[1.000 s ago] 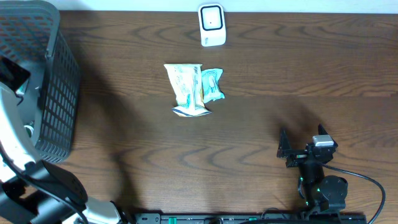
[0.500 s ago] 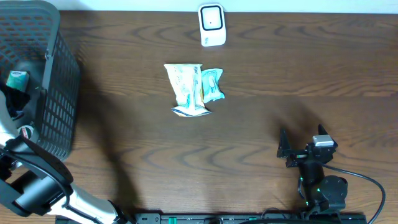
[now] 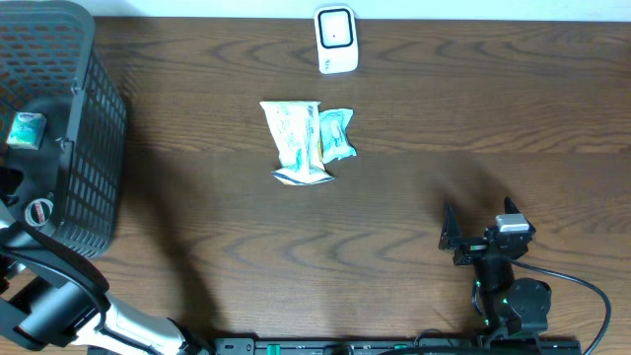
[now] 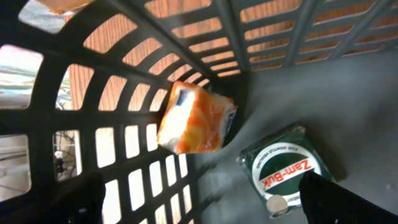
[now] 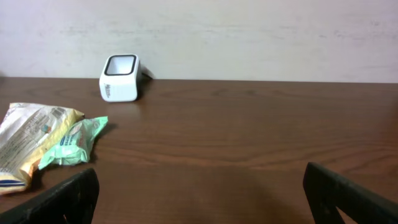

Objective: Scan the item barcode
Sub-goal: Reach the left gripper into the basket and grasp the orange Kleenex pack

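The white barcode scanner [image 3: 335, 39] stands at the table's far edge and shows in the right wrist view as scanner [image 5: 119, 78]. My left gripper [image 4: 205, 208] hangs open inside the black basket [image 3: 94, 148], above an orange and white packet [image 4: 196, 118] and a green Zam-Buk box [image 4: 286, 171]; it holds nothing. The overhead view shows a small green item [image 3: 25, 130] in the basket. My right gripper [image 3: 480, 225] rests open and empty near the table's front right, pointed at the scanner.
A yellow-white packet [image 3: 294, 143] and a light green packet [image 3: 336, 133] lie together mid-table below the scanner, and show as yellow-white packet [image 5: 31, 140] and green packet [image 5: 71, 143]. The basket's mesh wall [image 4: 124, 93] closes in the left gripper.
In the overhead view my left arm has drawn back toward the near left corner, uncovering the green item in the basket. The right arm has not moved.
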`<move>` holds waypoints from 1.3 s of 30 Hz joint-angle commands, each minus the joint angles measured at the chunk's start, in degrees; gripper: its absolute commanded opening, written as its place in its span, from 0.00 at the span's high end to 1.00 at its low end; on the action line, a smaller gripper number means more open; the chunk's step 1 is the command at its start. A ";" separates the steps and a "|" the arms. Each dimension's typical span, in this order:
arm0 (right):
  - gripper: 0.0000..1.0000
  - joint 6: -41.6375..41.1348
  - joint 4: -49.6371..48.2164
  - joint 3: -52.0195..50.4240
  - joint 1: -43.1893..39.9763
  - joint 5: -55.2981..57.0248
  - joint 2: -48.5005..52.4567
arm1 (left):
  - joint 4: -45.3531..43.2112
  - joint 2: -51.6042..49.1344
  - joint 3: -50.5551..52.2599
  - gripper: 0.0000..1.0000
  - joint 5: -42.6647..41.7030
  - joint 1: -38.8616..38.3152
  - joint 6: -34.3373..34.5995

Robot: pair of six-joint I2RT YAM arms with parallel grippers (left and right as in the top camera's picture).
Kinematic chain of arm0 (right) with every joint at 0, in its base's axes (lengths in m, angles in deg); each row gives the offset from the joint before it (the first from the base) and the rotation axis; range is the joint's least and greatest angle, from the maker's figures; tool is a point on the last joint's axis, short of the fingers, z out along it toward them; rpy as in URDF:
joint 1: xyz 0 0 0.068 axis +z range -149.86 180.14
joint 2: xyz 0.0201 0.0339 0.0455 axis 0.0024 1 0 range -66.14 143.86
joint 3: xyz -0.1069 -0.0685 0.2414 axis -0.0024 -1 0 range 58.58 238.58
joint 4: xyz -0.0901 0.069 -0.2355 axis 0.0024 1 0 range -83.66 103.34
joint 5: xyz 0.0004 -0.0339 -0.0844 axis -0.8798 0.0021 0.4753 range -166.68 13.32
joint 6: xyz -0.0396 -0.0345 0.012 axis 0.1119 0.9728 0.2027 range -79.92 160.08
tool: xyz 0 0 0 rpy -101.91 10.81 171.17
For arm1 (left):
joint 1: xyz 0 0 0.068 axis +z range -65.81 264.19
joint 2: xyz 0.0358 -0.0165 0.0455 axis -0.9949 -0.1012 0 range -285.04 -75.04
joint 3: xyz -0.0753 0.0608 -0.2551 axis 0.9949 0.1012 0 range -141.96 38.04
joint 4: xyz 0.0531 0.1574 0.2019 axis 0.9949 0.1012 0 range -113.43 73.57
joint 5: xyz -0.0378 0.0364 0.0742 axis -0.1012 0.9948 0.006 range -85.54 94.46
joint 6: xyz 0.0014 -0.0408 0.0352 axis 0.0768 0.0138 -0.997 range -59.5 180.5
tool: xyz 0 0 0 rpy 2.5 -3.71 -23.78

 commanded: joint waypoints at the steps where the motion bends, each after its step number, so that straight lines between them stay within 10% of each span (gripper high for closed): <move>1: 0.01 -0.81 0.17 -0.17 0.22 0.20 -0.37 | -0.90 -1.75 0.26 0.02 1.62 0.24 -1.92; 39: 0.01 -0.81 0.17 -0.17 0.22 0.17 -0.37 | -7.43 -10.84 0.26 0.07 1.97 2.16 -7.45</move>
